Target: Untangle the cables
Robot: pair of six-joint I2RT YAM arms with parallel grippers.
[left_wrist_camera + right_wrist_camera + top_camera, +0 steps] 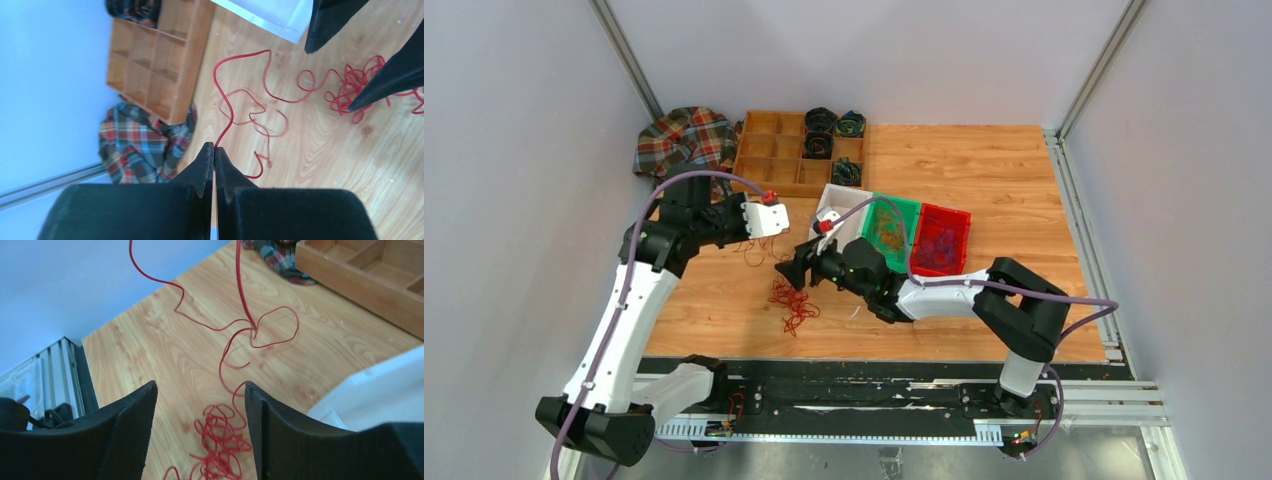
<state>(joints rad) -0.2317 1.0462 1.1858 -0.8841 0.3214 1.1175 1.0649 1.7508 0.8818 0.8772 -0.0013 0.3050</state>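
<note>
Within left end effector (214,149), red cable (224,100)

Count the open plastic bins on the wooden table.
3, in a row right of centre: a white plastic bin at the left end, a green plastic bin in the middle, a red plastic bin at the right end. The right arm overlaps them; none seems hidden.

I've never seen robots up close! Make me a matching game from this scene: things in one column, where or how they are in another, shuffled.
1 left gripper
2 right gripper
3 plaid cloth
4 red bin

a open, by the red cable tangle
b beside the green bin
c shut on a red cable strand
d left of the wooden tray

Pairs: 1c, 2a, 3d, 4b
</note>
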